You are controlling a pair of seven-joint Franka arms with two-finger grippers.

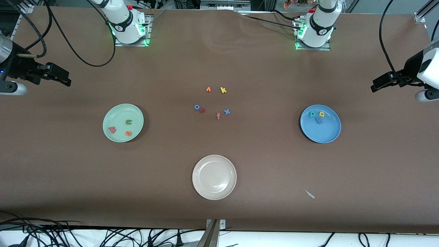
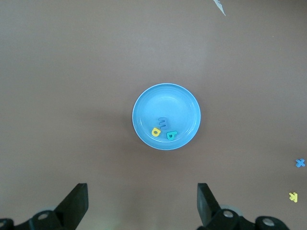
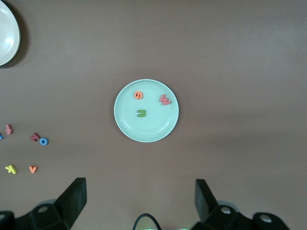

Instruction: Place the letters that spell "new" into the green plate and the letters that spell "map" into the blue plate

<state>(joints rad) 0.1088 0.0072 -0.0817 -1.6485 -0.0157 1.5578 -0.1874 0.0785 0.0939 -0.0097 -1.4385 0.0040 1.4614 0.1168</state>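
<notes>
Brown cloth covers the table [image 1: 260, 164], with both arms drawn back high at its two ends. Directly below the left gripper [image 2: 143, 203], whose fingers stand wide and empty, lies the blue plate [image 2: 182, 103], holding the blue m [image 2: 163, 122], the yellow letter [image 2: 156, 131] and the teal letter [image 2: 171, 134] bunched together at one side of it. Directly below the right gripper [image 3: 140, 200], also wide and empty, lies the green plate [image 3: 160, 132], with the green n [image 3: 141, 113], orange e [image 3: 138, 95] and red w [image 3: 165, 99] spread apart inside it. By that count both words look sorted, and the arms appear to wait. Spare letters [image 1: 212, 103] lie loose between the two plates, and a beige plate [image 1: 214, 177] sits bare. Such foam letters are probably very light, soft and thin; I would pinch one across a straight stroke, from above, gently, since a hard squeeze could crush or flick it.
</notes>
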